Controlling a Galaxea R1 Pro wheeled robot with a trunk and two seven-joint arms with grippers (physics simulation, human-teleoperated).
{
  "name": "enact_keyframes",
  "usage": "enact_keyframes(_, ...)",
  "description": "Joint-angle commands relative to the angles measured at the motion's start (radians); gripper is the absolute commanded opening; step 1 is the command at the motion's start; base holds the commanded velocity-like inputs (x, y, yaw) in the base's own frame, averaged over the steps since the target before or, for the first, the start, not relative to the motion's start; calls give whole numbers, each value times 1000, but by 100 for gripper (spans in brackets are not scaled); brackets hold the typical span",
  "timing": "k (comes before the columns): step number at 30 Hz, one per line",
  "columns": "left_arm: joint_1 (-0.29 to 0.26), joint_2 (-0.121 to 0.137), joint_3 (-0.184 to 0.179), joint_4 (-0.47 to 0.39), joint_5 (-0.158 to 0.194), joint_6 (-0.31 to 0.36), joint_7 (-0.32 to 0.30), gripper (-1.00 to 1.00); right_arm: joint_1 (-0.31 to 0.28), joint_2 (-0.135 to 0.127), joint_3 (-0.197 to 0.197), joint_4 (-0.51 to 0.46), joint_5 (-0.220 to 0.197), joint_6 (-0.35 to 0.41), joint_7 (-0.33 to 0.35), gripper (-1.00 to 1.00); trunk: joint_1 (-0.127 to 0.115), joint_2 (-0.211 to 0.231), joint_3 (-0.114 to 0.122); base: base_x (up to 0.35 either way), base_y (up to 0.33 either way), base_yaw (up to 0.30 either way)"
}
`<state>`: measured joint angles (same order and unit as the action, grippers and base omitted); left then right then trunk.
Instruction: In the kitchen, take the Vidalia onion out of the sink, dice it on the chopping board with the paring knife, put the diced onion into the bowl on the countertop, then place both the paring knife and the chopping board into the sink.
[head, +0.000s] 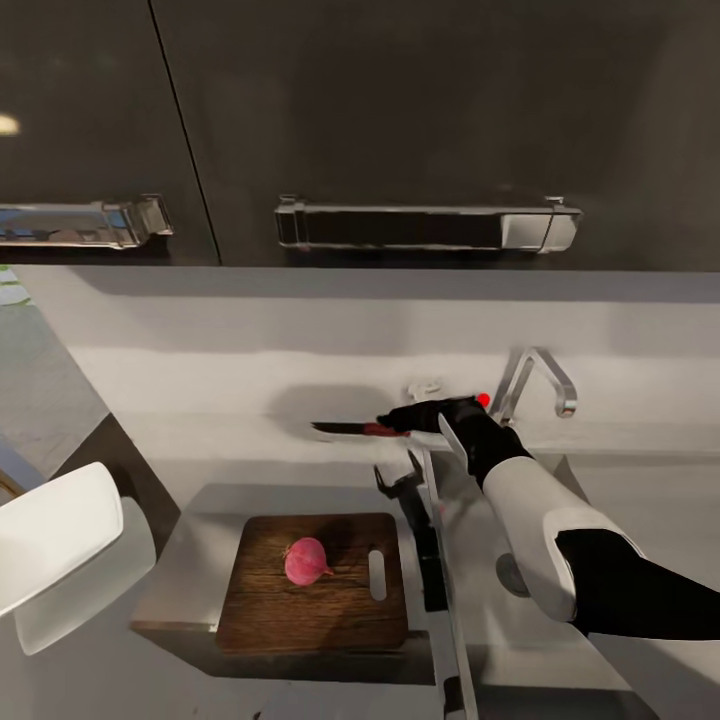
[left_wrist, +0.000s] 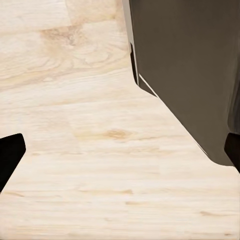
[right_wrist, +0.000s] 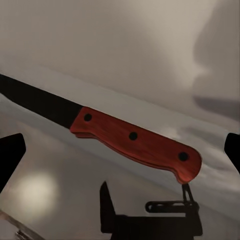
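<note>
A pinkish-red onion (head: 306, 562) rests in the middle of the dark wooden chopping board (head: 300, 610), which lies on the grey countertop (head: 175, 590). The paring knife (head: 350, 429) lies by the backsplash, dark blade pointing left. In the right wrist view its red-brown handle (right_wrist: 135, 140) stretches crosswise between the fingers. My right gripper (head: 402, 420) (right_wrist: 120, 150) is open at the handle, jaws spread wide. A white chair (head: 50, 540) sits at the far left. In the left wrist view my left gripper (left_wrist: 120, 155) is open over pale wood floor.
The grey sink (head: 475, 620) lies right of the board, partly under my right arm. The chrome tap (head: 540, 385) with its red knob (head: 483, 400) stands behind it. A thin black and chrome part (head: 425, 540) rises between board and sink. Glossy dark cabinets (head: 425, 120) hang above.
</note>
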<state>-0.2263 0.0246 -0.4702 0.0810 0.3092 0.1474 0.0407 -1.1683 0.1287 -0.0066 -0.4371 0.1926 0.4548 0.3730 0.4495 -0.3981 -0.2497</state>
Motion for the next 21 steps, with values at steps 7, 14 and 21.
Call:
enact_keyframes(7, -1, -1, -8, 0, 10, 3, 2, 100, -1, -3, -2, -3, 10, 4, 12, 100, 0, -2, -13, 0, 0, 0)
enact_keyframes(14, -1, -2, -8, 0, 10, 3, 1, 100, 0, -4, -3, -13, 10, 4, 12, 100, 0, -2, -24, 0, 0, 0)
enact_keyframes(21, -1, -2, -8, 0, 10, 3, 1, 100, 0, -5, -3, -20, 11, 4, 22, 100, 0, -2, -35, 0, 0, 0)
